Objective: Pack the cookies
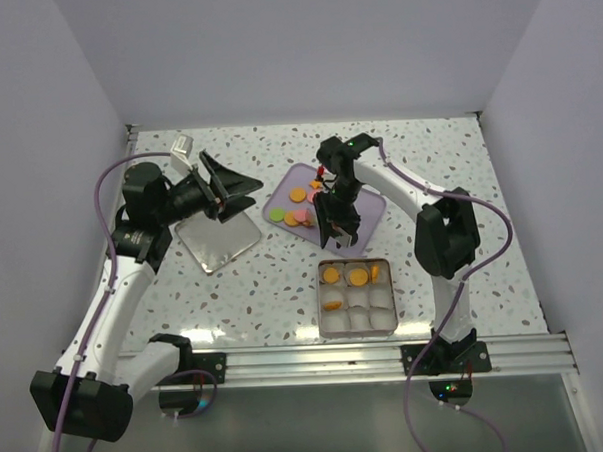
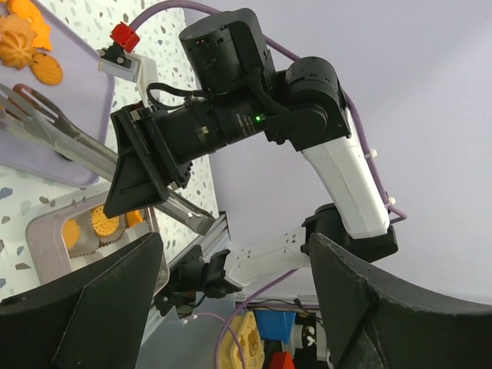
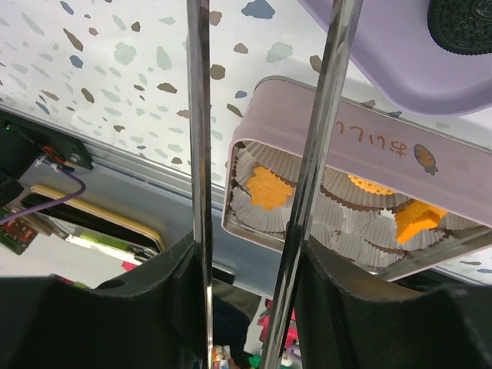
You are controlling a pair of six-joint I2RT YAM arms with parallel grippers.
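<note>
From above, the left gripper [image 1: 242,191] hangs with its fingers spread wide and empty over a square metal lid [image 1: 217,245] on the left of the speckled table [image 1: 480,178]. The right gripper [image 1: 336,212] is over the near edge of the lilac tray [image 1: 366,223]. The cookies [image 1: 298,196], orange, pink and green, lie on the tray's left part. More orange ones sit in the far row of the divided tin [image 1: 389,297] just near the tray.

The left wrist view shows its own fingers [image 2: 100,307] apart, and the right gripper clamped on metal tongs [image 2: 77,142] reaching over the tray.

In the right wrist view, the tongs' two arms run between the fingers [image 3: 154,300]. Orange cookies lie in the tin's paper cups [image 3: 361,246], and a black one lies on the tray.
</note>
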